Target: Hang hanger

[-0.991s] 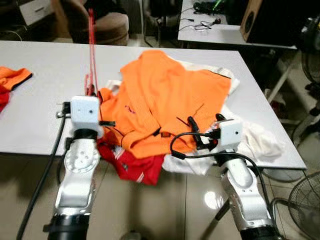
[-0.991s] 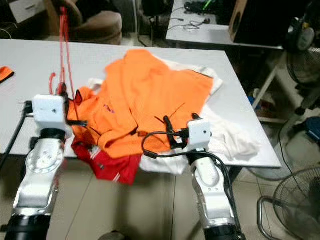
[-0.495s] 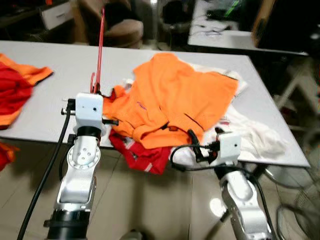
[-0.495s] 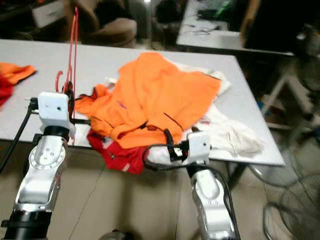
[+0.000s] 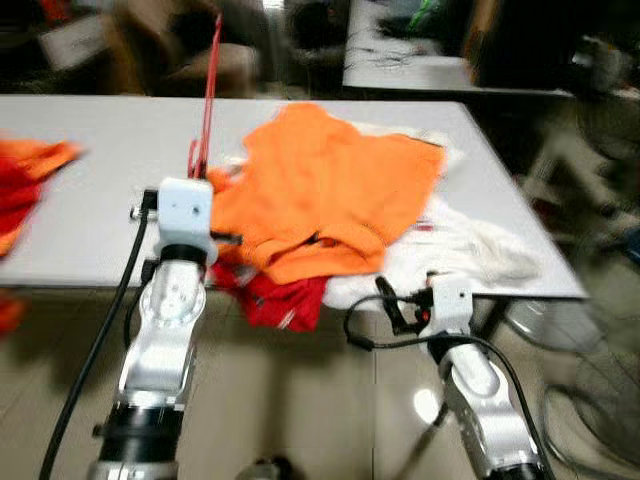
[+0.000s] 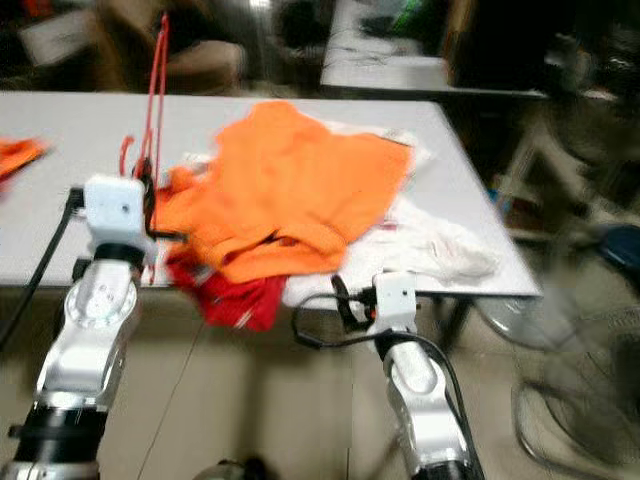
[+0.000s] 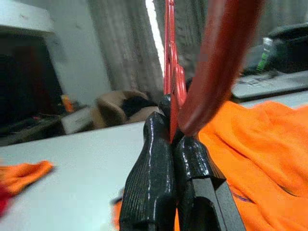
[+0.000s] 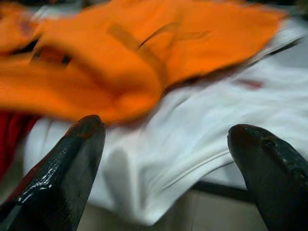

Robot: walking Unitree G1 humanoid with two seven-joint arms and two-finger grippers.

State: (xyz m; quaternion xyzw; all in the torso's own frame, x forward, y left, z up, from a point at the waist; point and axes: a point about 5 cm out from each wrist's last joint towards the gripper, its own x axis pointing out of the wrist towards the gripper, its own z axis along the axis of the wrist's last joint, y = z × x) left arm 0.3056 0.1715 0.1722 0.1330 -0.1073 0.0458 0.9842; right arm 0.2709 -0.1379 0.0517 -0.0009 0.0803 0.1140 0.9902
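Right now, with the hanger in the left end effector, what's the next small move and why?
Probably turn away to look for a rail: the left end effector is shut on the red hanger, the right end effector is open over the clothes, and nothing to hang it on is visible.

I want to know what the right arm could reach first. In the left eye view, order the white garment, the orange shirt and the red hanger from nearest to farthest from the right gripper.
1. White garment: on the table edge just beyond the right gripper.
2. Orange shirt: mid-table, overlapping the white one.
3. Red hanger: far across, held upright in the left gripper.
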